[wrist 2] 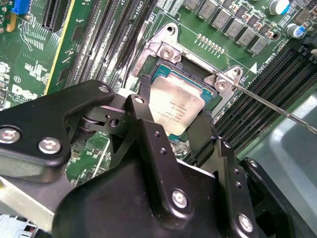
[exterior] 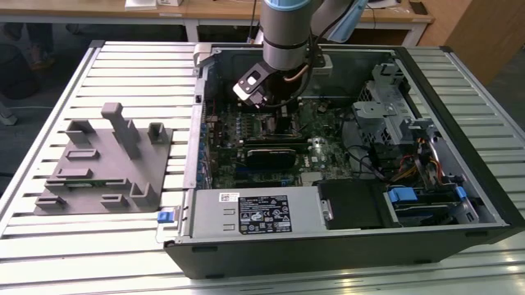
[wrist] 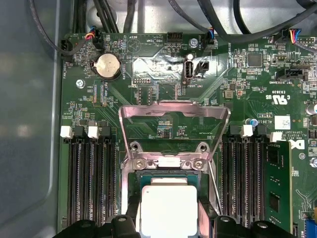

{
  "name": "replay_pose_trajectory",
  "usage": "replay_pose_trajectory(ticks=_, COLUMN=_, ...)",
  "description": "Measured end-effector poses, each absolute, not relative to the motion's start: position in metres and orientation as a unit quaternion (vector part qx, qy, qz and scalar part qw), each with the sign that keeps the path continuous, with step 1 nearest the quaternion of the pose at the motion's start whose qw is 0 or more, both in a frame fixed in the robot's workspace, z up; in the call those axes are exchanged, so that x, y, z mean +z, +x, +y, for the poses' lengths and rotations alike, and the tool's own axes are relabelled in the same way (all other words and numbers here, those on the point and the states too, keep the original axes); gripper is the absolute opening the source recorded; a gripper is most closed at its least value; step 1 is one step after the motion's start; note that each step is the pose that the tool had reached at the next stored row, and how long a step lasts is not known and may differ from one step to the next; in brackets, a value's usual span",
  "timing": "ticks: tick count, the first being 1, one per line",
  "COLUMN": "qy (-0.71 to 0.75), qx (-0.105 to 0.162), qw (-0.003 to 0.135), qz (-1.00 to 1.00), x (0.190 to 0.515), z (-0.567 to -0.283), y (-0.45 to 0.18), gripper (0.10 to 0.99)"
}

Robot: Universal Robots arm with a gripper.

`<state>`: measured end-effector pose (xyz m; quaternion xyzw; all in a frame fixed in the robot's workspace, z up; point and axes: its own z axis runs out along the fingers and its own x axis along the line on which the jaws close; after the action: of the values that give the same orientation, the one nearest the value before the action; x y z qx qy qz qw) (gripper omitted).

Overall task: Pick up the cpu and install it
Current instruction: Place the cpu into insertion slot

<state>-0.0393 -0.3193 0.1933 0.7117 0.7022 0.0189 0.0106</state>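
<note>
Holding the cpu: your gripper (wrist 2: 173, 118) is narrowed onto the cpu (wrist 2: 176, 99), with one black finger (wrist 2: 148, 133) against each of two opposite edges. The silvery top faces up.
Cpu position: in both wrist views the chip lies inside the open socket frame (wrist 2: 167, 49) on the motherboard (wrist: 163, 64). Whether it is fully seated or a shade above the contacts cannot be told.
Load plate (wrist: 173, 111): swung open and lying away from the socket, apart from the cpu.
Lever (wrist 2: 277, 111): a thin metal rod, unlatched, running just beside the socket on the side of the memory slots (wrist: 91, 183).
Arm (exterior: 283, 37): reaches down into the open computer case (exterior: 328, 264). The grey tray (exterior: 98, 178) sits on the slatted table (exterior: 107, 67) at the exterior view's left, well apart from the work.
Hazard, misalignment: if the chip is turned or offset against the socket's keying, any downward push from you would likely bend the contacts beneath.
Hazard, uneven release: if one finger frees before the other, it could drag the cpu sideways or lift an edge out of the frame.
Hazard, collision: the fingers stand near the frame and the lever, so a sideways move at this height could strike either.
Hazard, load plate: a knock to the case might drop the plate onto the fingers.
</note>
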Motion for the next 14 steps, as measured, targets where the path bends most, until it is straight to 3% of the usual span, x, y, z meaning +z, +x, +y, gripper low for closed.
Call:
replay_pose_trajectory(ticks=11, qy=0.712, qx=0.019, qw=0.011, qz=0.702, x=0.1931, z=-0.3193, y=-0.0393, gripper=0.541)
replay_pose_trajectory(ticks=14, qy=0.712, qx=0.019, qw=0.011, qz=0.702, x=0.1931, z=-0.3193, y=-0.0393, gripper=0.612)
